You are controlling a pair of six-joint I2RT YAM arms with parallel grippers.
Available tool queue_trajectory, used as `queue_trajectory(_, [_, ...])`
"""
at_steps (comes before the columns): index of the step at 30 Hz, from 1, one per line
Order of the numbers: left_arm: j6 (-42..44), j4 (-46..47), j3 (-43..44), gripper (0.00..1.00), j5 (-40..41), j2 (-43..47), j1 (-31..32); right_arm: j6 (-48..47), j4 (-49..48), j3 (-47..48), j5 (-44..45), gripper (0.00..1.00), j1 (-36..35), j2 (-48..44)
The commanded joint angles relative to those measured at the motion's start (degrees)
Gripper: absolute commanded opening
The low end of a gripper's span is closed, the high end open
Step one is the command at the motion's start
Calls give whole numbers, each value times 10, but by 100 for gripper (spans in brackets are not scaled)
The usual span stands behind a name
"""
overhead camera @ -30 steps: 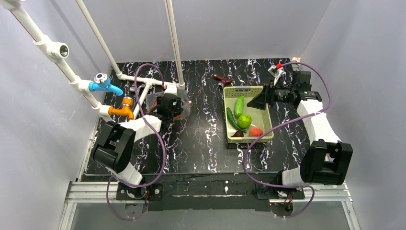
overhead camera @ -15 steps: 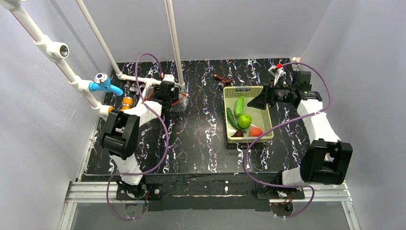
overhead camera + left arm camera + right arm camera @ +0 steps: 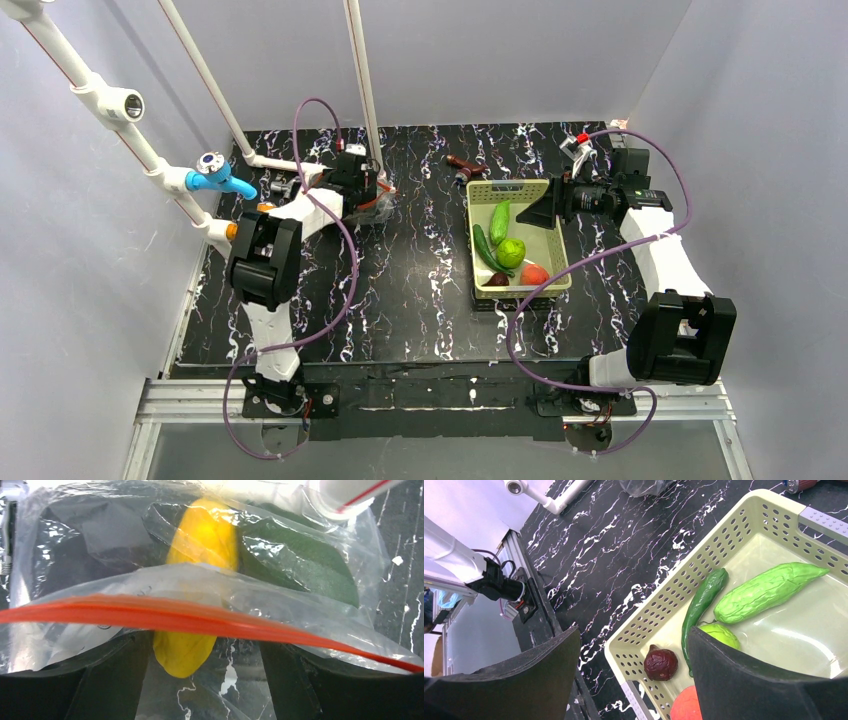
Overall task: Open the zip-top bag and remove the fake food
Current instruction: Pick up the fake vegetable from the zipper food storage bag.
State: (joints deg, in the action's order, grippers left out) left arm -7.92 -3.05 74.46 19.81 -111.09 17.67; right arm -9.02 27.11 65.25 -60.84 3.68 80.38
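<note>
On the black marbled table [image 3: 430, 300], the zip-top bag [image 3: 90, 535] is seen far left, just ahead of the left gripper [image 3: 205, 672], jaws spread, with the zipper strip [image 3: 150, 614] laid crosswise; the right gripper [image 3: 634, 670], also spread, is held well apart.

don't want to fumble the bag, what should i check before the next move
1. Left pincer open: ok.
2. Zipper strip of the zip-top bag right in front of its fingers: ok.
3. Bag mouth unzipped: cannot tell.
4. Food out of the bag: not ok, yellow piece and dark green piece lie inside.
5. White pipe clear of the bag: cannot tell.
6. Right pincer open and empty over the basket: ok.
</note>
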Motion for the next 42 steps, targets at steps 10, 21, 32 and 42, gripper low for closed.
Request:
queue_trajectory(10, [-66, -104, 67, 58, -83, -51, -39, -11, 5, 28, -15, 84, 4, 0])
queue_trajectory(21, [-78, -133, 16, 18, -141, 31, -39, -12, 9, 29, -15, 84, 5, -3])
queue_trajectory(32, [-118, -228, -104, 9, -276, 201, -39, -12, 25, 32, -40, 84, 4, -3])
queue_trajectory(42, [-141, -262, -160, 3, -310, 289, -29, -12, 34, 41, -39, 84, 0, -3])
